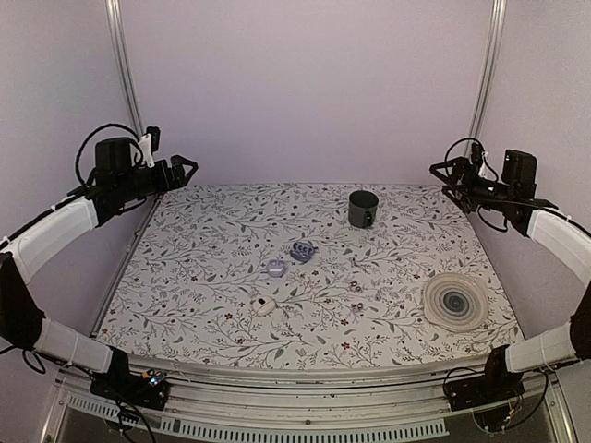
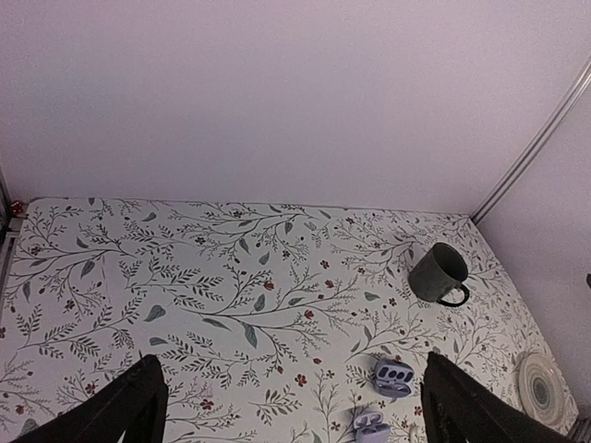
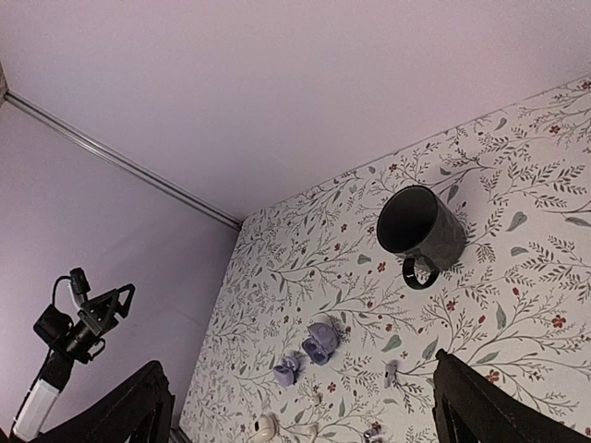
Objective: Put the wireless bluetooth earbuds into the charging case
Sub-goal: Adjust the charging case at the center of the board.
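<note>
From above, the left gripper (image 1: 187, 170) and right gripper (image 1: 441, 172) hang over the table's (image 1: 203, 277) far corners, jaws spread wide and empty. The charging case (image 1: 302, 250) lies open between them, well apart from both. In the left wrist view, the case (image 2: 394, 377) sits sockets up, just inside the right-hand finger (image 2: 462, 406). In the right wrist view, it (image 3: 320, 341) lies between the parted fingers (image 3: 129, 411), far beyond them, with the dark mug (image 3: 420, 231) further on.

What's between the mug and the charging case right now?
Nothing but bare floral cloth separates the mug from the charging case; the top view and left wrist view both show it.
</note>
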Robot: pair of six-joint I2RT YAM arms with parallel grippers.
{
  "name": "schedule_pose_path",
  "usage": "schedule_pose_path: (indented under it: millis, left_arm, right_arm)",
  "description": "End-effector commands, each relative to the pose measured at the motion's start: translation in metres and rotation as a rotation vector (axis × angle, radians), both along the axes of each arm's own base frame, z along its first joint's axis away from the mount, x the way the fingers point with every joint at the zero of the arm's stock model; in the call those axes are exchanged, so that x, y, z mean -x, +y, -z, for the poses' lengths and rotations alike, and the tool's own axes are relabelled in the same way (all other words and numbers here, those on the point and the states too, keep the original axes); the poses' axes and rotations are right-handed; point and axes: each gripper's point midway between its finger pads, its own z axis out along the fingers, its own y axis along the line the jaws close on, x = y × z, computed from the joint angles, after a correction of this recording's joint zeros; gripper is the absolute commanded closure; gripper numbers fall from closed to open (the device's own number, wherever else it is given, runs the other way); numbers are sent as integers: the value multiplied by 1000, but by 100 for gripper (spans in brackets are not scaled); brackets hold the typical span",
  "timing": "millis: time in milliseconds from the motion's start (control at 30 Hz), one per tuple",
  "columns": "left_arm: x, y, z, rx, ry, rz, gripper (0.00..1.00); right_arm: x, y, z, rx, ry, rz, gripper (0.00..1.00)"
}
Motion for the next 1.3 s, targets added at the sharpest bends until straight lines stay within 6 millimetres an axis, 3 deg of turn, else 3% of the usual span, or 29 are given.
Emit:
schedule_pose_path:
  millis: [0,100,233,400,467,600,767,1033,1267]
  left_arm:
    - [5,-28,7,-20,18,64,4]
    - [13,-46,28,-17,71,124,4]
    - [30,-70,49,-16,102,182,4]
    - [54,-103,86,-102,196,241,4]
    - [65,-117,107,-126,258,274,4]
    - [92,-145,147,-150,376,341,4]
    - [116,-158,195,-171,517,360,4]
    - [94,-181,227,-245,585,397,4]
    - [74,-198,235,-268,588,358,5]
  right_arm:
    - [4,2,-12,158,-82,70,1]
    - [8,13,-12,253,-108,119,1]
    - [7,21,8,502,-70,193,1]
    - [17,4,24,535,-20,261,1]
    - [20,8,25,536,-38,232,1]
    - [23,28,39,514,-22,119,6]
    - [27,67,66,500,41,18,10]
    - [31,111,94,503,85,-105,11]
    - [32,117,107,508,115,-114,9]
